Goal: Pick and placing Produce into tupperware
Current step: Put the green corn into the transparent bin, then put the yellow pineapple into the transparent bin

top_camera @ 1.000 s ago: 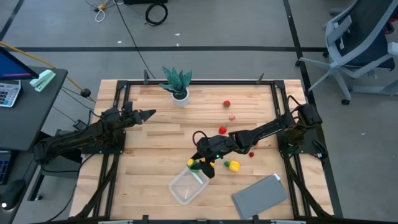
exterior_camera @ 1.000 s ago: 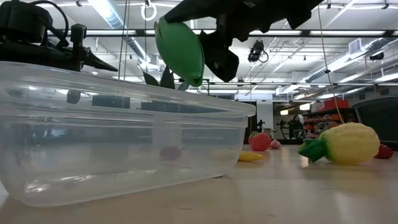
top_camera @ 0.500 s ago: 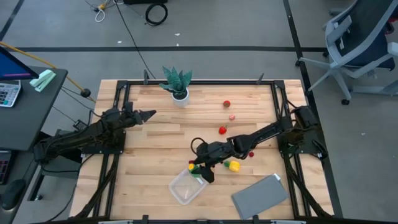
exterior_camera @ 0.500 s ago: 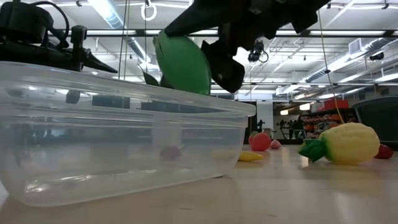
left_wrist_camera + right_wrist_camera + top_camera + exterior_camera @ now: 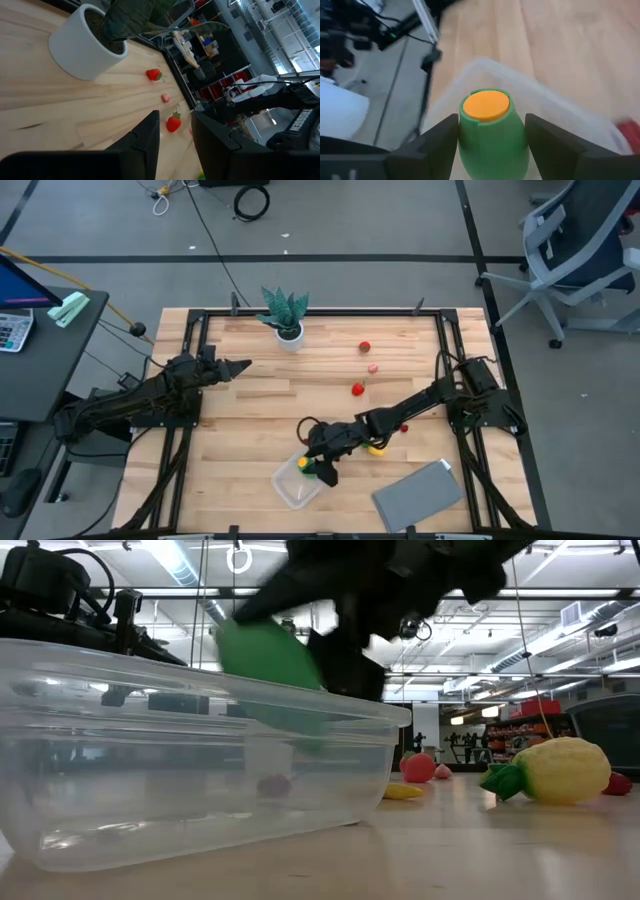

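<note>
Over the tupperware (image 5: 298, 481), at its rim nearest the right arm, sits the green produce piece (image 5: 309, 469): smooth rounded green body with a flat orange disc on one end (image 5: 486, 105). Low view shows it (image 5: 268, 653) dipping to the box's top edge (image 5: 200, 675). Tupperware is a clear shallow box with rounded corners near the front edge of the bench (image 5: 250, 410), just beside the grey sheet (image 5: 418, 496).

Right arm reaches diagonally across the bench from its base on the right, stretched low towards the box. Right end effector (image 5: 318, 467) is clamped on the green piece, one finger (image 5: 432, 145) on each flank, holding it above the box interior.

Yellow fruit with green leaves (image 5: 548, 770) lies on the bench just beside the right arm. Red strawberry (image 5: 358, 388), pink piece (image 5: 372, 367) and another red one (image 5: 365, 347) lie apart, further back toward the potted plant (image 5: 286, 316).

Left arm is parked at the left side of the bench, left end effector (image 5: 238, 365) with fingers parted, holding nothing.
</note>
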`<action>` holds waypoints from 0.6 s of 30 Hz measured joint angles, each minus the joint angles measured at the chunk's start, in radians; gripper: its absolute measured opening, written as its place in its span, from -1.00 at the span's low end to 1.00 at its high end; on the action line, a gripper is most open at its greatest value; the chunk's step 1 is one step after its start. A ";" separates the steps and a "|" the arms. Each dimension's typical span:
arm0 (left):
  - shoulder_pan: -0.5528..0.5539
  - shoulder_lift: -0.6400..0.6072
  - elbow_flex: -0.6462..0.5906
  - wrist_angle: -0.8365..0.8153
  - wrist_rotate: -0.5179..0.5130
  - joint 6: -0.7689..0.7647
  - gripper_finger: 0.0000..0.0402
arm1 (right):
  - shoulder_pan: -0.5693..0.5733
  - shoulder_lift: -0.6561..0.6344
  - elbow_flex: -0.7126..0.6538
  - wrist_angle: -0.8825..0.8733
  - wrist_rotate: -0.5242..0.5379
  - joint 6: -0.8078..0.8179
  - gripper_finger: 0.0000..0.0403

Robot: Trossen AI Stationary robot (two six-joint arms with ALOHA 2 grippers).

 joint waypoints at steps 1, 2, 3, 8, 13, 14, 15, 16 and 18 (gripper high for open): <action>0.000 0.000 0.000 0.000 0.000 0.000 -0.39 | -0.001 0.006 0.022 -0.021 0.002 -0.017 0.19; 0.000 0.000 0.000 0.000 0.002 0.000 -0.38 | -0.001 0.013 0.050 -0.048 0.003 -0.038 0.21; 0.000 0.000 0.000 -0.001 0.001 0.000 -0.37 | -0.002 0.017 0.076 -0.099 0.003 -0.062 0.23; 0.000 0.000 0.000 -0.003 0.002 0.000 -0.34 | -0.002 0.059 0.208 -0.397 0.024 -0.136 0.31; 0.000 0.000 0.000 -0.008 0.010 0.000 -0.33 | -0.003 0.103 0.276 -0.450 0.025 -0.106 0.33; 0.000 0.000 0.000 -0.008 0.012 -0.001 -0.33 | -0.004 0.102 0.279 -0.451 0.030 -0.100 0.33; 0.000 0.000 0.000 -0.008 0.016 0.000 -0.34 | -0.005 0.097 0.281 -0.453 0.032 -0.088 0.32; 0.000 0.000 0.000 -0.008 0.017 -0.001 -0.34 | -0.009 0.088 0.281 -0.453 0.032 -0.078 0.32; 0.000 0.000 0.000 -0.008 0.017 0.000 -0.35 | -0.011 0.058 0.281 -0.464 0.033 -0.045 0.31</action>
